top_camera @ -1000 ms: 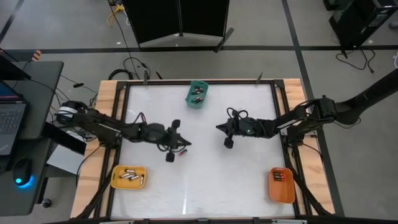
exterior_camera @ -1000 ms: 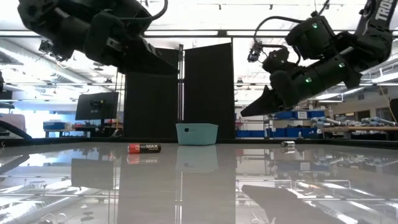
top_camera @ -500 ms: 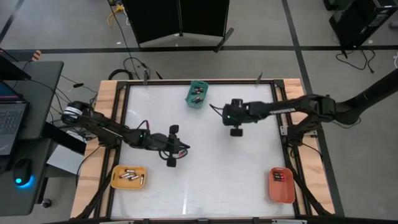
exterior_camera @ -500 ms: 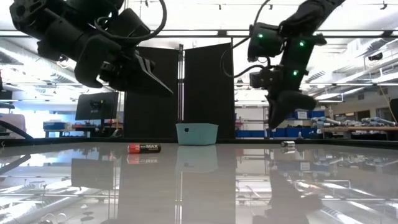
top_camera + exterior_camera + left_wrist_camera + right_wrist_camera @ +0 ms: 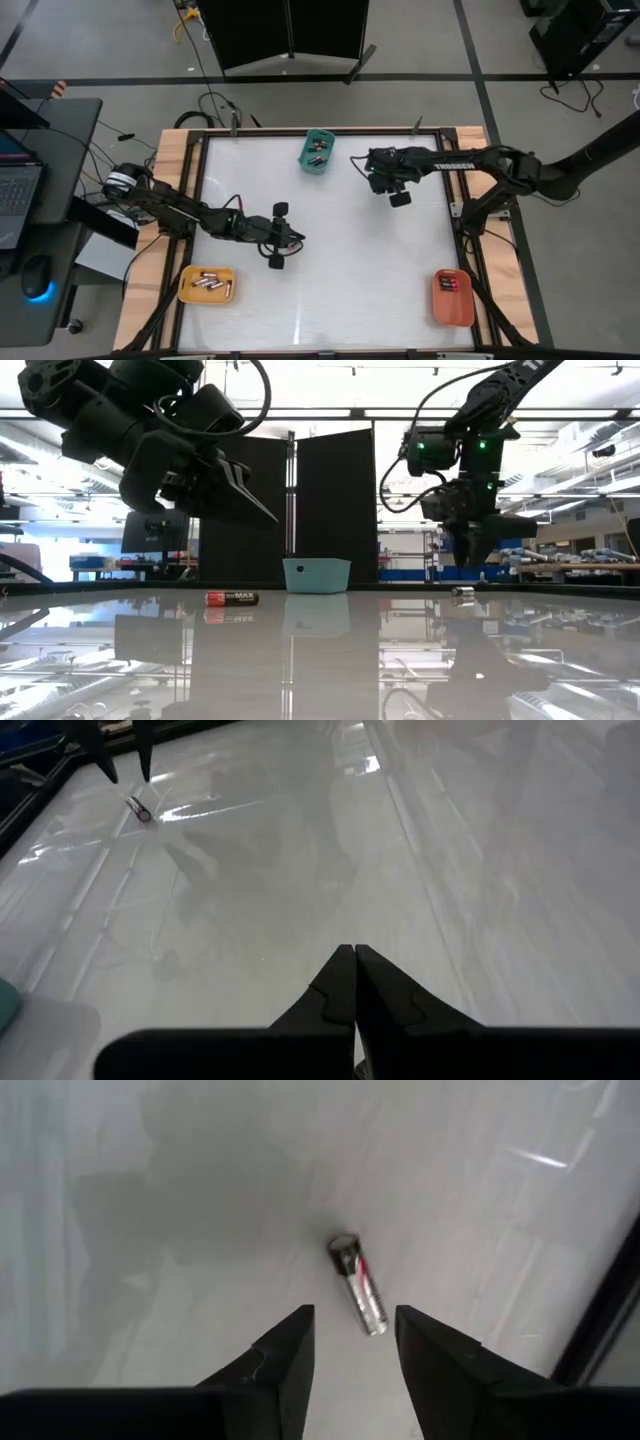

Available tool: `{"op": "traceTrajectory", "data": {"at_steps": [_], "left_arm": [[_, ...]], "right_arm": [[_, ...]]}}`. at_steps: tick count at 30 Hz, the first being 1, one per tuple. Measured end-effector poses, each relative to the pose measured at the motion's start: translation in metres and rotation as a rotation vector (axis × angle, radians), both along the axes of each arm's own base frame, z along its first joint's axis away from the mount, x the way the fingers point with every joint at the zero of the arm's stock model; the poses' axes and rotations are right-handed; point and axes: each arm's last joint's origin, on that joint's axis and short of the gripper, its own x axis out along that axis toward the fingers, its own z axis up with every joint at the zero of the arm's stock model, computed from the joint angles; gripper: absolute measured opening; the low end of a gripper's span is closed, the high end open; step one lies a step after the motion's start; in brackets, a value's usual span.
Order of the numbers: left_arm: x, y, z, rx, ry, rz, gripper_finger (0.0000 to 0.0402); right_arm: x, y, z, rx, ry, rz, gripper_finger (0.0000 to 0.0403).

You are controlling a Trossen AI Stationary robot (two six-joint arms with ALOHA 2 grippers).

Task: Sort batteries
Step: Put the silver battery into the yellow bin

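The right gripper (image 5: 352, 1345) has swung from table centre toward one o'clock, near the far right edge, and spread its fingers above a silvery battery (image 5: 359, 1284). The left gripper (image 5: 354, 970) has slid slightly toward seven o'clock and tipped its closed fingers lower

A robotics lab or workshop: a wood-framed white work table (image 5: 330, 300) stands on a grey concrete floor, black partition panels (image 5: 290, 510) behind it, a laptop desk (image 5: 30, 190) beside it, strip-lit ceiling overhead.
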Motion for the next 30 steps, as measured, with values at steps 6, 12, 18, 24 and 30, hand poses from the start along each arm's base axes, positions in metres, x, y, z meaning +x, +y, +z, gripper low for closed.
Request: {"op": "traceTrajectory", "data": {"at_steps": [6, 12, 18, 24, 30], "left_arm": [[0.000, 0.000, 0.000, -0.001, -0.004, 0.000, 0.0008], [0.000, 0.000, 0.000, -0.007, -0.003, 0.003, 0.0008], [0.000, 0.000, 0.000, -0.007, -0.003, 0.003, 0.0008], [0.000, 0.000, 0.000, -0.010, -0.003, 0.004, 0.0008], [0.000, 0.000, 0.000, -0.013, -0.003, 0.006, 0.0008]], "right_arm": [[-0.008, -0.015, 0.000, 0.024, 0.008, -0.024, 0.0153], [-0.015, -0.033, -0.001, 0.070, -0.046, -0.058, 0.0151], [-0.018, -0.040, -0.001, 0.091, -0.072, -0.077, 0.0151], [-0.016, -0.041, 0.000, 0.096, -0.095, -0.069, 0.0150], [-0.018, -0.042, -0.006, 0.102, -0.082, -0.051, 0.0149]]}}
